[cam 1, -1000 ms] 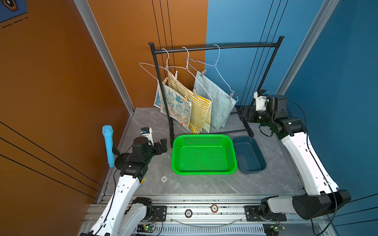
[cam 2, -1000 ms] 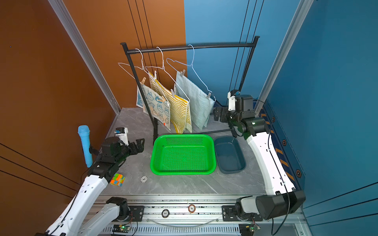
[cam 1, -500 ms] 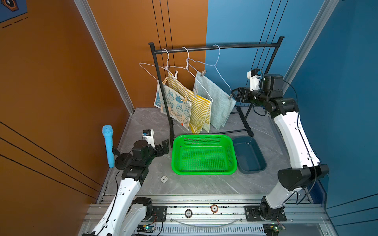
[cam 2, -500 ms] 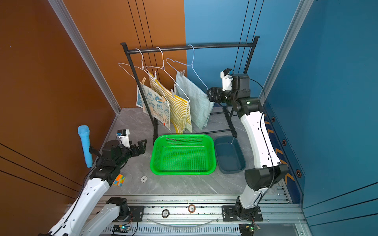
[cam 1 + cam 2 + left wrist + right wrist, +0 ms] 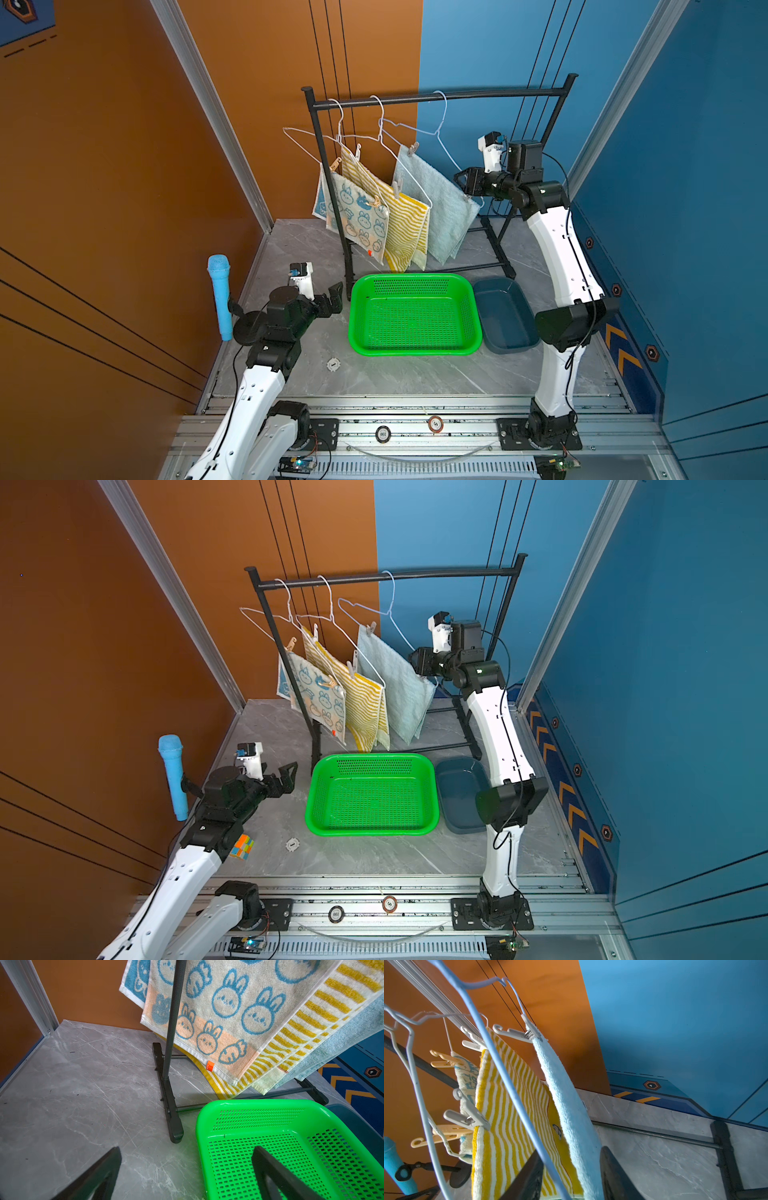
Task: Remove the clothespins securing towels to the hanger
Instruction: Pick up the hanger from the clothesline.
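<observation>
Three towels hang from wire hangers on a black rack [image 5: 436, 93]: pale blue-green [image 5: 436, 208], yellow-striped [image 5: 405, 224] and bunny-print [image 5: 361, 220]. Small pale clothespins pin them to the wires, among them one [image 5: 412, 148] at the blue-green towel's upper corner and one [image 5: 397, 189] on the striped towel. My right gripper [image 5: 463, 183] is at the blue-green towel's upper right corner. In the right wrist view its gripper [image 5: 571, 1151] stands half closed, astride that towel's edge [image 5: 566, 1105] and the blue hanger wire [image 5: 508, 1084]. Any clothespin between the jaws is hidden. My left gripper [image 5: 332, 299] hovers open and empty over the table.
A green basket [image 5: 411, 316] sits in front of the rack with a dark blue tray [image 5: 505, 316] at its right. A blue microphone [image 5: 220, 295] stands by the left wall. A colour cube [image 5: 242, 846] and a small white disc [image 5: 333, 364] lie near the left arm.
My right arm has risen from beside the rack's foot to the blue-green towel's right corner, and its jaws have narrowed. The left arm has shifted slightly and stays open.
</observation>
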You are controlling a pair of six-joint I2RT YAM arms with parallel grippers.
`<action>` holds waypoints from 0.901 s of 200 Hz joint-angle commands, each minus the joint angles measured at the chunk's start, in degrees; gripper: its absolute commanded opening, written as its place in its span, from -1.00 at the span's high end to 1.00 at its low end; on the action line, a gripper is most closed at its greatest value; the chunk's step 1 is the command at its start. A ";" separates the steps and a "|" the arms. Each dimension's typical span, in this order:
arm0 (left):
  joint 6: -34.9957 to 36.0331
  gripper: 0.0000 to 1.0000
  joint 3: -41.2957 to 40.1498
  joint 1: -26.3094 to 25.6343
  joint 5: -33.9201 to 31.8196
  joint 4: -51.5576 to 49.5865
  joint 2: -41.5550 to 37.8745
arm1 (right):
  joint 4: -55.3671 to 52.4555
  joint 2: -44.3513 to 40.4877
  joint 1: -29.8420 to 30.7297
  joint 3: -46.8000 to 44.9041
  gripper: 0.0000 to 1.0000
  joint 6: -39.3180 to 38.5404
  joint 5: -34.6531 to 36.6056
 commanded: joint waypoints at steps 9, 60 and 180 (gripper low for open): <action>1.34 -0.99 -0.09 -0.39 0.96 -0.21 0.21 | -0.86 1.00 0.68 2.87 0.36 -1.50 -0.99; 2.23 -0.99 0.65 -0.39 1.07 -1.22 0.28 | -0.23 0.78 0.86 3.15 0.74 -3.28 -1.08; 1.16 -0.99 3.60 -0.33 2.93 -1.88 -0.91 | 0.12 -9.65 0.77 0.24 1.00 -8.62 -0.23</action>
